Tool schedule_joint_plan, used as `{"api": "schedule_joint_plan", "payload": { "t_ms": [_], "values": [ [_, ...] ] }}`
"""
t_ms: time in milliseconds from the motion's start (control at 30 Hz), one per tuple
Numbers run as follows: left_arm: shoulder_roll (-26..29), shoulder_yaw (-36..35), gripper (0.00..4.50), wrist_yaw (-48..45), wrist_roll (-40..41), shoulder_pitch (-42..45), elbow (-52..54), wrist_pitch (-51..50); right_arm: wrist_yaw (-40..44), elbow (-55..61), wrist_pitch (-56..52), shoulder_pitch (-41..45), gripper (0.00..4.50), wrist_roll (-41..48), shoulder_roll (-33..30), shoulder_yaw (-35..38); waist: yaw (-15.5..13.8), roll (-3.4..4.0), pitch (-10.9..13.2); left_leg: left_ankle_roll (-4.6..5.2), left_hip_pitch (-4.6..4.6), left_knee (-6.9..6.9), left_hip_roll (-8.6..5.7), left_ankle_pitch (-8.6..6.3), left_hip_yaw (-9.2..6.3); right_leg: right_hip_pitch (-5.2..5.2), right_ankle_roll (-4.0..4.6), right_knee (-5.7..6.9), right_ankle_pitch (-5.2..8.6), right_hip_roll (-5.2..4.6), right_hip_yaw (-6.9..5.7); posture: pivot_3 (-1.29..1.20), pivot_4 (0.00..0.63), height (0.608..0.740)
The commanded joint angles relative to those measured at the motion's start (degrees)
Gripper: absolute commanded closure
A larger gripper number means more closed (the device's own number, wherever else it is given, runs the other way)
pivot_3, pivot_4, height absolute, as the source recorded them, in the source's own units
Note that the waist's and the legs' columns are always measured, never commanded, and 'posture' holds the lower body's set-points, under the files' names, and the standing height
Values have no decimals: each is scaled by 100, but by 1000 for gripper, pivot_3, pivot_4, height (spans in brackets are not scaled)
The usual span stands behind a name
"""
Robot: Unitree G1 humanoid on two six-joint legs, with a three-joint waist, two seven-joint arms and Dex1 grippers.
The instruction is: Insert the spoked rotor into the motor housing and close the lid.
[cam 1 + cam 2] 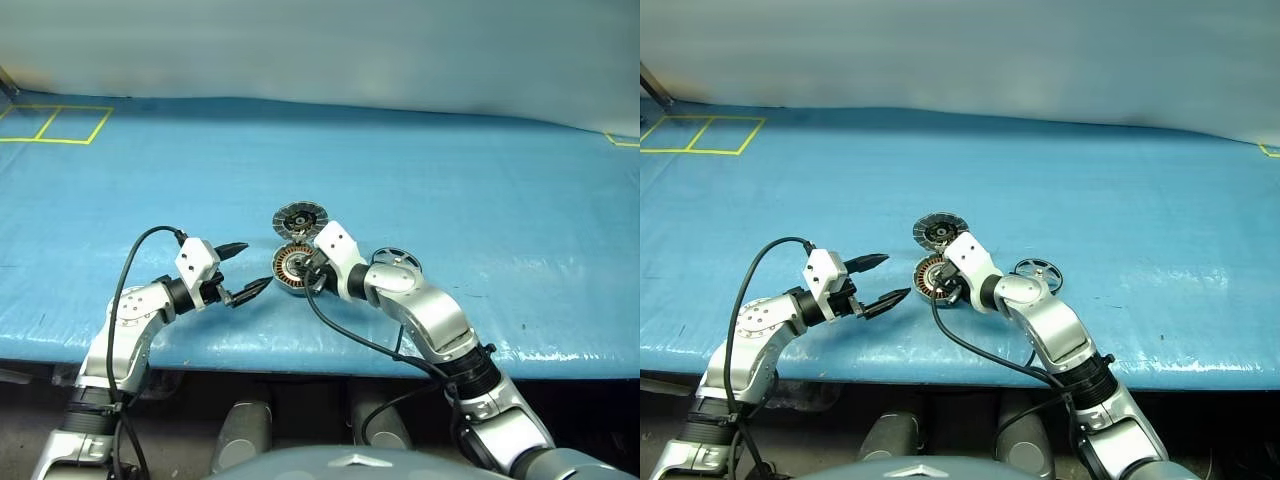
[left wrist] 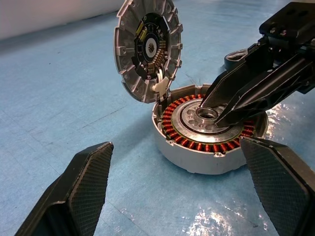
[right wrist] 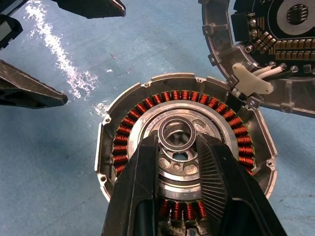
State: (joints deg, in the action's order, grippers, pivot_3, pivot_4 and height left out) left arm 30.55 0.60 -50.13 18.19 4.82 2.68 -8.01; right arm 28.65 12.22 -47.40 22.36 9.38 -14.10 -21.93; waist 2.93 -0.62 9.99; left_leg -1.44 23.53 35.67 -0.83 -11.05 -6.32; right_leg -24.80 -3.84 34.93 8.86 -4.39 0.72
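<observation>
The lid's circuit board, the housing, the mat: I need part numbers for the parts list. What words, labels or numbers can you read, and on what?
No text can be read anywhere.
The lid: its circuit board carries components, and any print there is too small to read.
The motor housing: no lettering is visible on it.
The blue mat: yellow line markings, no words or numbers.
</observation>
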Motion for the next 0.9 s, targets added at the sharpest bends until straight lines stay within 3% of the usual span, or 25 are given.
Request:
{"api": "schedule_joint_plan", "payload": {
  "t_ms": [33, 767, 900],
  "values": [
    [49, -88, 0, -14, 24, 12, 239, 80, 39, 104, 118, 99, 3723, -18, -4, 30, 0, 0, 0, 0, 0, 0, 0, 0, 0, 0, 0, 0, 0, 0, 0, 0, 150, 740],
    [65, -89, 0, 32, -66, 53, 177, 113, 63, 122, 121, 54, 3723, -32, -32, -62, 1, 0, 0, 0, -1, 0, 0, 0, 0, 0, 0, 0, 0, 0, 0, 0, 150, 740],
    [62, -93, 0, 39, -76, 60, 168, 123, 81, 135, 127, 50, 2423, -69, -76, -100, 1, 0, 0, 0, -1, 0, 0, 0, 0, 1, 0, 0, 0, 0, 0, 0, 150, 740]
  ]
}}
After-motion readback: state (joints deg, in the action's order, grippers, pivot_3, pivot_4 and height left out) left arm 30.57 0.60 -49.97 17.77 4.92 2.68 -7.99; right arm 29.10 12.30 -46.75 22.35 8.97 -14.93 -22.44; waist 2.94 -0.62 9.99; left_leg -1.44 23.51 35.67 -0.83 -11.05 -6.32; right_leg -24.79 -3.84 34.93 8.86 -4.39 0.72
